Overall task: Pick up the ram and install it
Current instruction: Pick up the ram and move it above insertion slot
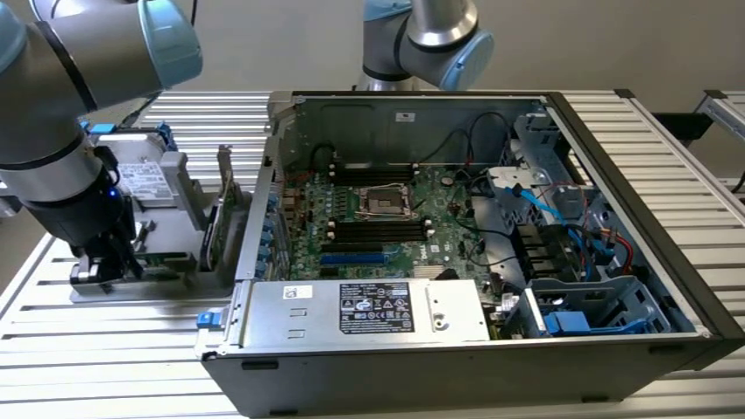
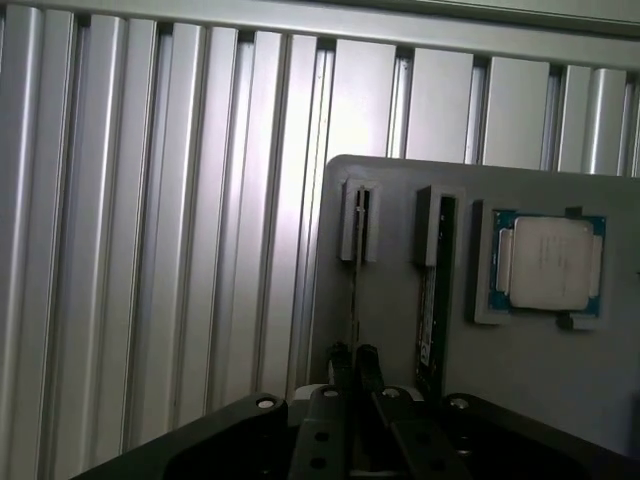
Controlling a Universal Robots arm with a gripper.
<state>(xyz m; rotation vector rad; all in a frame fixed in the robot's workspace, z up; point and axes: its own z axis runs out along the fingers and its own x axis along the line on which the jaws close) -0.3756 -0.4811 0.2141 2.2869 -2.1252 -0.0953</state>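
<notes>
Open black metal computer case (image 1: pixel 466 384), green motherboard (image 1: pixel 448 196) inside, at the exterior view's right. Square silver processor (image 2: pixel 548 262) on flat grey holder plate (image 2: pixel 540 390).

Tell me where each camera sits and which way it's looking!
Exterior view: off the arm, up high, looking down at the open computer case on the slatted table; the arm and gripper show at the exterior view's left.
Wrist view: on the wrist, looking down past the gripper at the grey tray, where it pinches the ram edge-on; a processor chip sits on the same tray.
Shared: the gripper, the grey tray and the slatted table.
</notes>
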